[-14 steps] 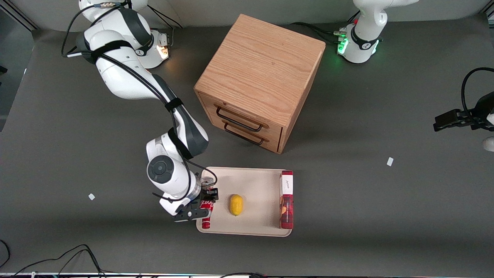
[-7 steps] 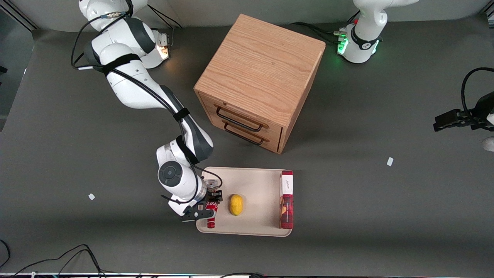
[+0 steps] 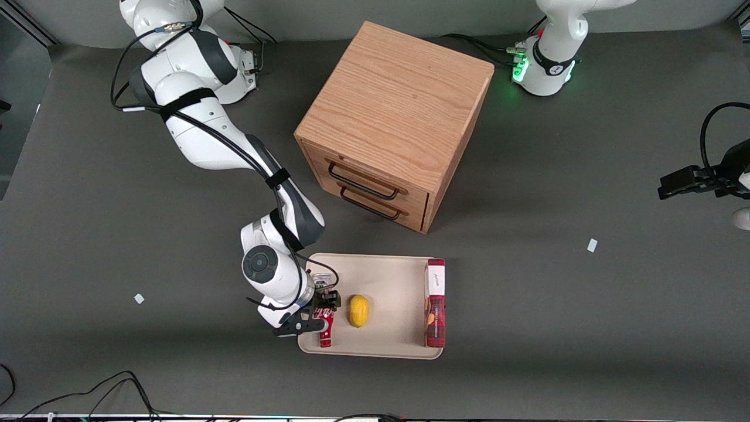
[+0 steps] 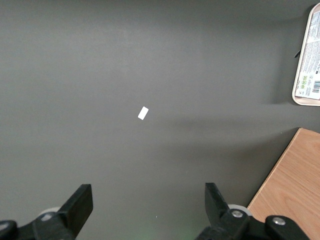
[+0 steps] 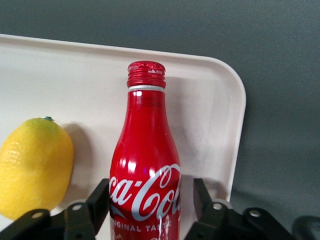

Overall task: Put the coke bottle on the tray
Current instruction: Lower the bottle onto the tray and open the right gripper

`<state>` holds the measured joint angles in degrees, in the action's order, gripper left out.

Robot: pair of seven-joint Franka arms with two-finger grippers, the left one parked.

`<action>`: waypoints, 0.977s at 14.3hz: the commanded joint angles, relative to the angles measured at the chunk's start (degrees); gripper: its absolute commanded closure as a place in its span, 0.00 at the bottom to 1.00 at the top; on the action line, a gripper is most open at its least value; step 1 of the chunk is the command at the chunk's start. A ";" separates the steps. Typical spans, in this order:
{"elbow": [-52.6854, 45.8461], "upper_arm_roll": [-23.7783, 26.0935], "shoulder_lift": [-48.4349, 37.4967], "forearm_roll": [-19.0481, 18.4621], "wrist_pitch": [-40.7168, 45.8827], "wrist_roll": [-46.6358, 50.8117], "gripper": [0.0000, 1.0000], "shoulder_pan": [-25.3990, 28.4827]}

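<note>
Having come down over the tray (image 3: 387,275), the hand (image 3: 319,313) releases the bottle (image 3: 326,331). It lies flat beside the lemon (image 3: 358,310), cap toward the front camera, long axis along the fingers (image 5: 97,202).

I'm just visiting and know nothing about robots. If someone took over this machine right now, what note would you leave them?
Gripper: over the tray's end toward the working arm, jaws on either side of the coke bottle, opening, no longer holding it.
Coke bottle: lying on the tray, beside the lemon.
Red box: at the tray's other end.
Done: bottle brought to the tray.
Left: finish opening the jaws, lift away.
</note>
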<state>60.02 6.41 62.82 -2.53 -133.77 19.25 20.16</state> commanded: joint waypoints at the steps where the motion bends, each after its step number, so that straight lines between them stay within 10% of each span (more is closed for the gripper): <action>1: 0.27 0.10 -0.33 0.51 -0.79 -0.44 0.19 -0.12; 5: 0.27 0.10 -0.77 0.51 -0.79 -0.44 0.00 -0.20; 14: 11.58 -0.34 -14.37 0.60 -0.27 -1.50 0.00 -3.98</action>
<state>62.15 6.23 56.64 -2.53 -134.04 19.25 18.35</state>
